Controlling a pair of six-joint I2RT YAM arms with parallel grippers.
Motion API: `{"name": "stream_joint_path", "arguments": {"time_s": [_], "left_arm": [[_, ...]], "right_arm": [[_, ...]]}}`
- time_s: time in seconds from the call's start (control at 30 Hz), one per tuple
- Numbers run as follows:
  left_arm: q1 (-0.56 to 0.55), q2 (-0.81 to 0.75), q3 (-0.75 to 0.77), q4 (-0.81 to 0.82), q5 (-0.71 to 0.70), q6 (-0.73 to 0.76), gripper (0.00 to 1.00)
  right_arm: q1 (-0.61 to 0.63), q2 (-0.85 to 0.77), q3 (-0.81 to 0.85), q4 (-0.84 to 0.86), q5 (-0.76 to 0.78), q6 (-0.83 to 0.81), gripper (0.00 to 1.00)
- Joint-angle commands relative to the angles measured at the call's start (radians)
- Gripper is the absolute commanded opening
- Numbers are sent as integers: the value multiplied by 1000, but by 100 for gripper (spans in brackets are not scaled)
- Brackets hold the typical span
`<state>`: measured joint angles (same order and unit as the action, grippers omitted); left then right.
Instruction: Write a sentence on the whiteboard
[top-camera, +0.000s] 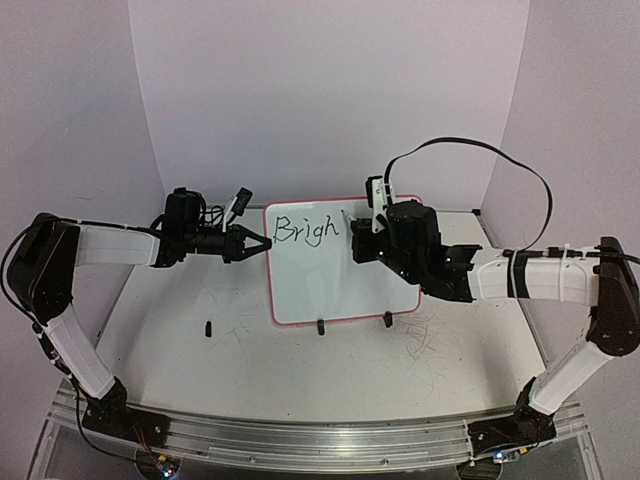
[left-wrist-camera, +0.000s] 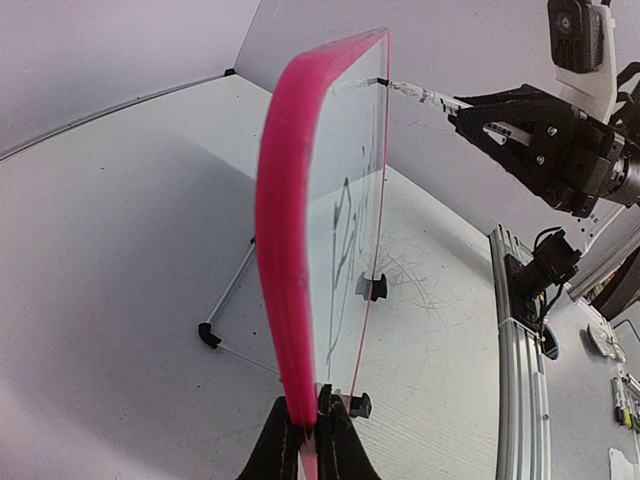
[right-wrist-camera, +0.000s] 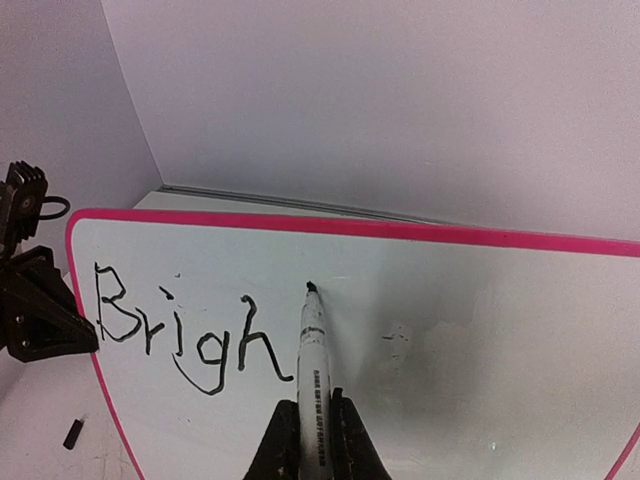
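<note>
Toward the far edge of the tabletop (top-camera: 200, 350), the left claw (top-camera: 262, 243) pinches the left rim of the upright whiteboard (top-camera: 340, 290) while the right claw (right-wrist-camera: 312, 440) pinches a marker (right-wrist-camera: 312, 360), tip touching just right of the sentence (right-wrist-camera: 190, 335), "Brigh".

Backdrop: plain pale panels w/ faint lilac cast. Far wall (top-camera: 330, 90) is flat; left panel (top-camera: 70, 110) & right panel (top-camera: 590, 100) angle in toward it, seams showing at the corners. Bench (top-camera: 300, 380) top is white & matte, w/ thin dark scribble marks (top-camera: 440, 335) on right side, fainter ones centre-left. Small black bit (top-camera: 208, 328) lies on bench, left part. Metal rail (top-camera: 310, 440) runs along near edge. Light soft, even.
</note>
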<state>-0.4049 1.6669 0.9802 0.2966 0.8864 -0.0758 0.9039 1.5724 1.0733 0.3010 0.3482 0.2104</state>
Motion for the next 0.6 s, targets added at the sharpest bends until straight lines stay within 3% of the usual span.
{"name": "stream_joint_path", "arguments": {"time_s": [0.0,0.57], "left_arm": [[4,-44,9,72,-19,51,0],[4,-48,9,71,-18,51,0]], "right_arm": [[2,6,29,-14,26,9,0],[7,-6,-38,-49,-6,73,0]]}}
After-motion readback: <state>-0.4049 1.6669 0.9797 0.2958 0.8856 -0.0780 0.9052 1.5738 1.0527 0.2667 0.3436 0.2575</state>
